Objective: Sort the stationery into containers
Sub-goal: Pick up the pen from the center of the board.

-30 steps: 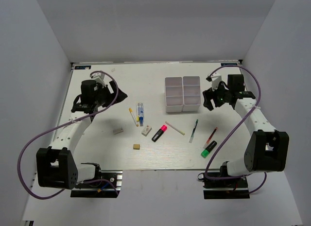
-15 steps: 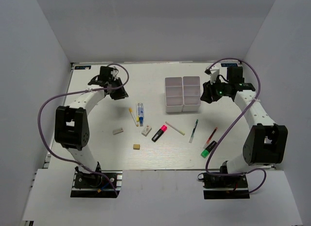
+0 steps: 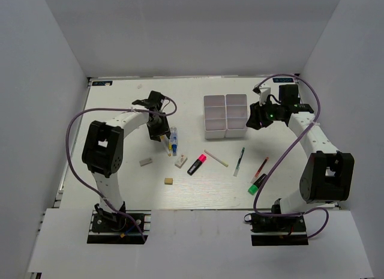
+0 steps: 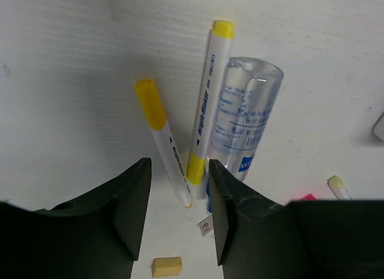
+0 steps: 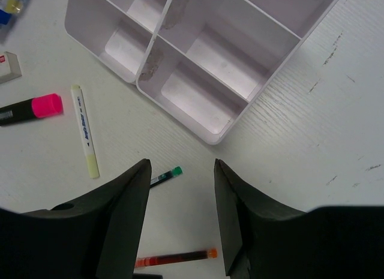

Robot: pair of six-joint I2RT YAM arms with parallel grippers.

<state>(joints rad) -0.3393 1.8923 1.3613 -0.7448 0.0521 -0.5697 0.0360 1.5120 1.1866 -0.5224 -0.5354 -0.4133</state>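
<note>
On the white table (image 3: 120, 171), farthest left of the loose stationery, lies a small white eraser block (image 3: 146, 161). Just right of it and farther back, the left gripper (image 4: 179, 214) hangs over a cluster of markers with its two fingers (image 4: 129, 210) spread apart and nothing pinched. In the left wrist view a yellow-capped white pen (image 4: 162, 141) slants down into the gap between them. How close the tips are to it is hard to judge. A second yellow-ended pen (image 4: 207, 105) lies touching a clear tube with blue print (image 4: 243, 123). Nearer the arm bases sit a tan eraser (image 3: 169, 181) and a second white eraser (image 3: 181, 161). A pink-and-black highlighter (image 3: 196, 164) and a pale slim pen (image 3: 216, 158) follow. Behind them stands the white six-compartment box (image 3: 225, 116). A green-tipped pen (image 3: 239, 161), a red pen (image 3: 260, 168) and a green-and-black highlighter (image 3: 258, 183) lie on the near right. The right gripper (image 5: 180, 214) hovers beside the box's right edge, fingers (image 5: 237, 219) held wide.
</note>
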